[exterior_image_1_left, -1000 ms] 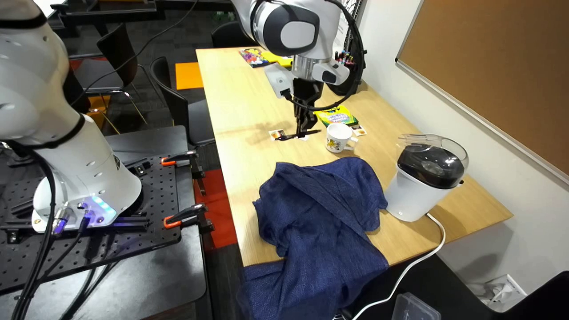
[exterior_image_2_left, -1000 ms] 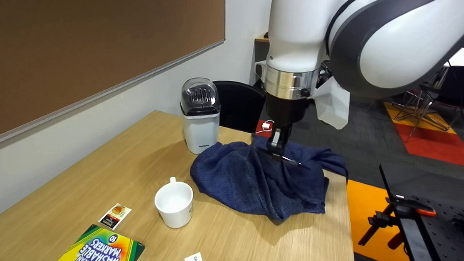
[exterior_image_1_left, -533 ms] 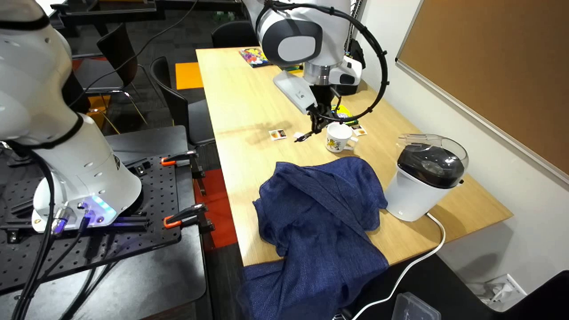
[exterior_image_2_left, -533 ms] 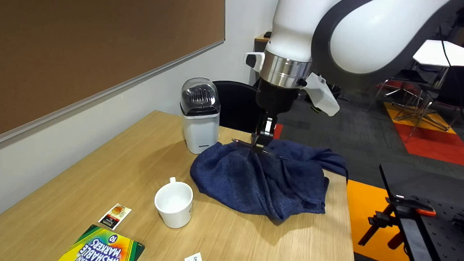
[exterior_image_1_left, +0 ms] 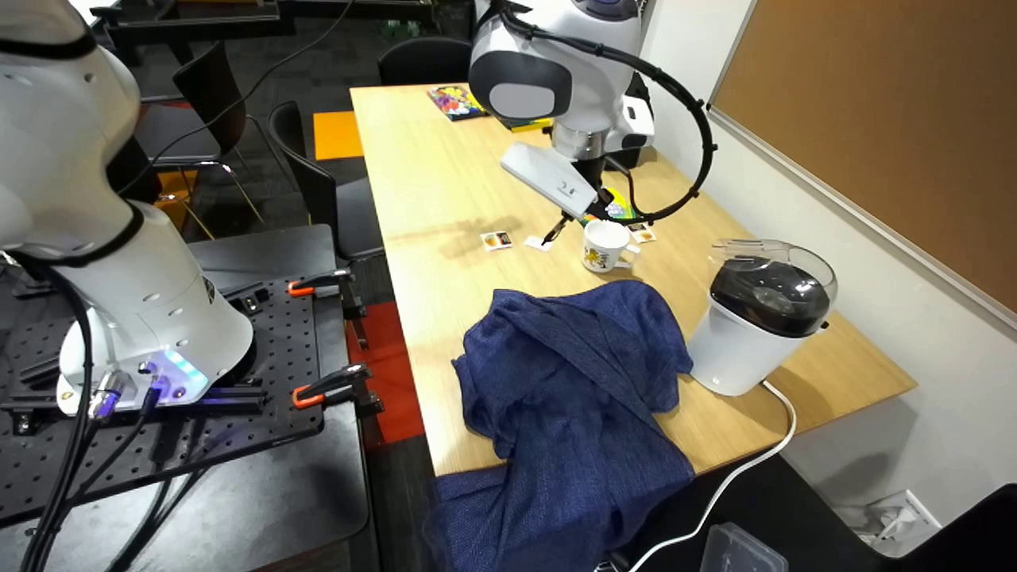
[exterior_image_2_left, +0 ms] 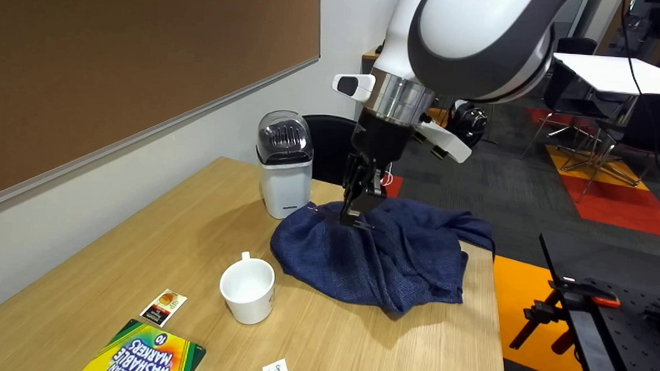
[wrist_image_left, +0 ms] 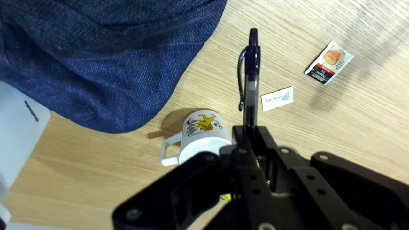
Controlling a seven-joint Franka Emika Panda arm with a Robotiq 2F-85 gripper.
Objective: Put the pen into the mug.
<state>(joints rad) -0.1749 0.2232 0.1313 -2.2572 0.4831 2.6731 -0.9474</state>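
Lying rumpled at left in the wrist view is the blue cloth [wrist_image_left: 121, 64]; next stands the white mug [wrist_image_left: 206, 135] (printed side showing), then the gripper [wrist_image_left: 250, 131], clamped on the dark pen [wrist_image_left: 253, 64] above the table [wrist_image_left: 83, 179], outside the mug, finally a card [wrist_image_left: 277, 98] and packet [wrist_image_left: 329, 62].

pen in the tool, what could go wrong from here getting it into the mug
The pen slants out of the tool rather than hanging upright, so it might hit the mug and tip it over. Its clip stands off to one side and could snag going in. Being thin, it may also twist in the grip.
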